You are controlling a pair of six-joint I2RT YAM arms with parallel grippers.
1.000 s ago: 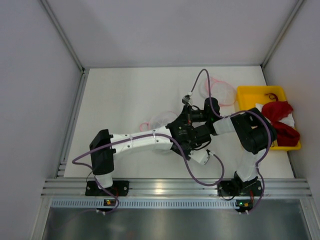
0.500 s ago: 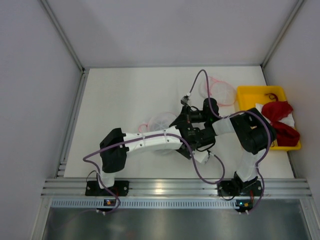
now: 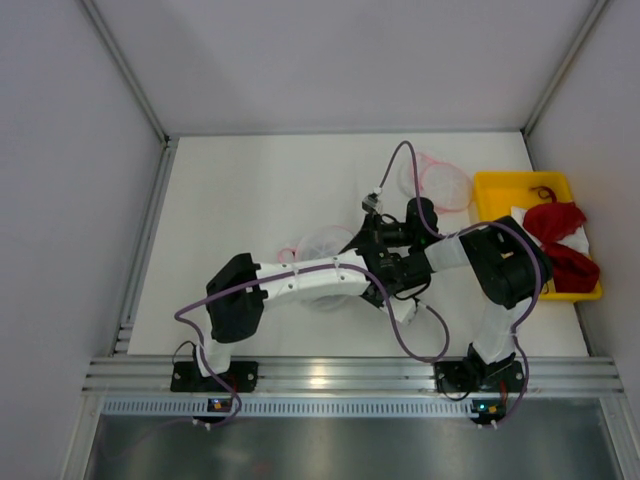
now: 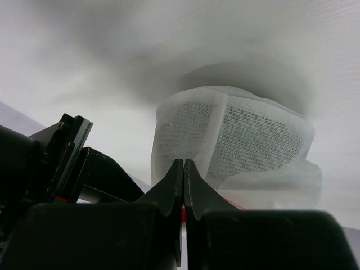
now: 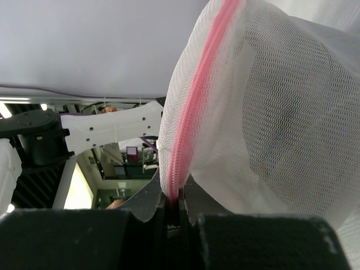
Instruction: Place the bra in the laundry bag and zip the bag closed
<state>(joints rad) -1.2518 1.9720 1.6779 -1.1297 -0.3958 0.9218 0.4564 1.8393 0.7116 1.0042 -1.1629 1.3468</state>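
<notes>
The laundry bag (image 3: 322, 243) is a white mesh pouch with pink zip trim, lifted at mid-table between both wrists. My right gripper (image 5: 173, 194) is shut on its pink zip rim (image 5: 194, 95), and the mesh (image 5: 281, 129) bulges to the right. My left gripper (image 4: 184, 163) is shut at the bag's lower edge, with a pink sliver between its fingers and the mesh dome (image 4: 236, 140) just beyond. The bra is not plainly visible. Only a dim dark patch shows through the mesh, and I cannot tell what it is.
A second mesh bag (image 3: 441, 185) with pink trim lies at the back right. A yellow bin (image 3: 503, 185) by the right wall holds red garments (image 3: 560, 235). Purple cables loop round both arms. Walls close in the table on three sides.
My left arm has reached further right towards the bag, and its gripper has gone from open to shut. The right arm keeps its hold.
</notes>
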